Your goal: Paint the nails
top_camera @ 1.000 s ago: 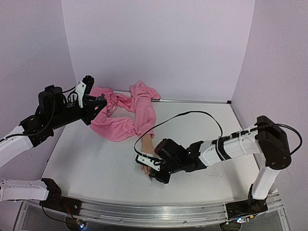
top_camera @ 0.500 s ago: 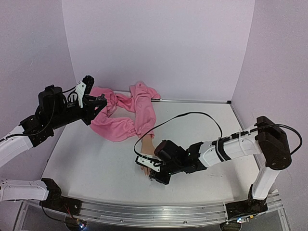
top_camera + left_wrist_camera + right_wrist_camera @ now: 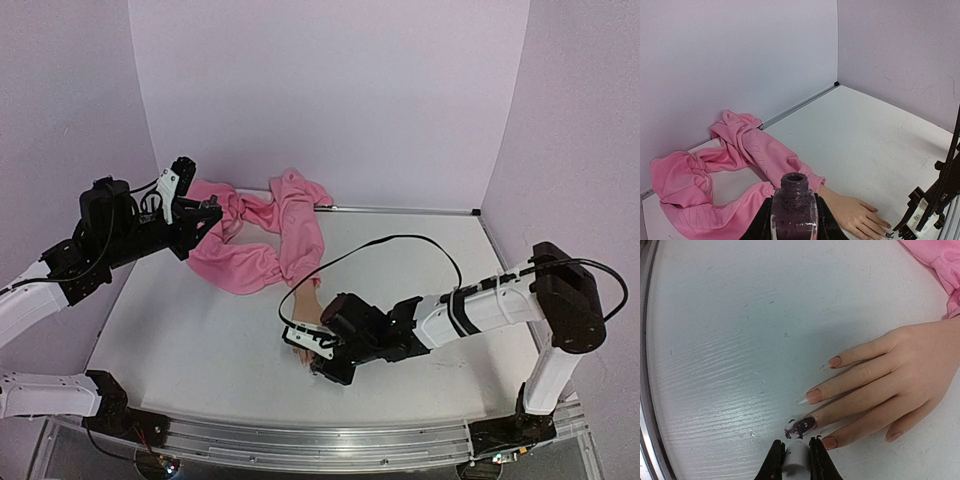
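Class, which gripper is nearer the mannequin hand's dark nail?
Right. The right gripper, shut on a white brush, sits just beside the dark nail; the left gripper, holding the polish bottle, is far off by the pink cloth.

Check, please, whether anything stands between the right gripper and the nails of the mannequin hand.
Nothing visible does. The right gripper, shut on a white applicator, sits at the finger ends of the mannequin hand, beside the dark nail. The pink cloth lies back at the wrist, away from the nails.
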`<action>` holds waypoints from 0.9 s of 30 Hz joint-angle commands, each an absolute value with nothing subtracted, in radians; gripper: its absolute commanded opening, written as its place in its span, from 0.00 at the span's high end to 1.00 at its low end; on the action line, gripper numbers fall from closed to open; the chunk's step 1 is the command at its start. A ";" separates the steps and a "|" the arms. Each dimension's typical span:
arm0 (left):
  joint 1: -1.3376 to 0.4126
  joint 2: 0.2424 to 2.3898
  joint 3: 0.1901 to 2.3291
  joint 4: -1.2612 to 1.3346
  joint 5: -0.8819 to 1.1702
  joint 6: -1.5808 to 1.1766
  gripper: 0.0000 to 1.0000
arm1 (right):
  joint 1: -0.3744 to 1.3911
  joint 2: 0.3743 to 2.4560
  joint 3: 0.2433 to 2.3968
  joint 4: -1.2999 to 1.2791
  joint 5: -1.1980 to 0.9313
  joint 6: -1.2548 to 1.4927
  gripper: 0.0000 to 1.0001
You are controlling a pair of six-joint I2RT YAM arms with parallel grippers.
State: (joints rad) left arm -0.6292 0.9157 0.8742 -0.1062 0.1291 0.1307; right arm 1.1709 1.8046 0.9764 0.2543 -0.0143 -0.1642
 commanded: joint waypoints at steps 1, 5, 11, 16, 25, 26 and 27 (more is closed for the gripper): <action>-0.627 0.898 0.876 -0.055 0.133 0.124 1.00 | 1.180 1.753 0.969 0.233 -0.002 -0.172 1.00; -0.627 0.898 0.876 -0.055 0.132 0.126 1.00 | 1.182 1.750 0.966 0.233 0.000 -0.172 1.00; -0.627 0.898 0.876 -0.055 0.132 0.125 1.00 | 1.186 1.738 0.961 0.233 0.000 -0.170 1.00; -0.627 0.897 0.875 -0.055 0.132 0.125 1.00 | 1.190 1.724 0.952 0.237 0.000 -0.172 1.00; -0.627 0.898 0.878 -0.055 0.133 0.124 1.00 | 1.192 1.712 0.955 0.264 0.000 -0.186 1.00; -0.627 0.898 0.880 -0.055 0.133 0.124 1.00 | 1.192 1.720 0.962 0.265 0.000 -0.187 1.00; -0.627 0.900 0.881 -0.055 0.134 0.124 1.00 | 1.192 1.728 0.968 0.267 0.000 -0.188 1.00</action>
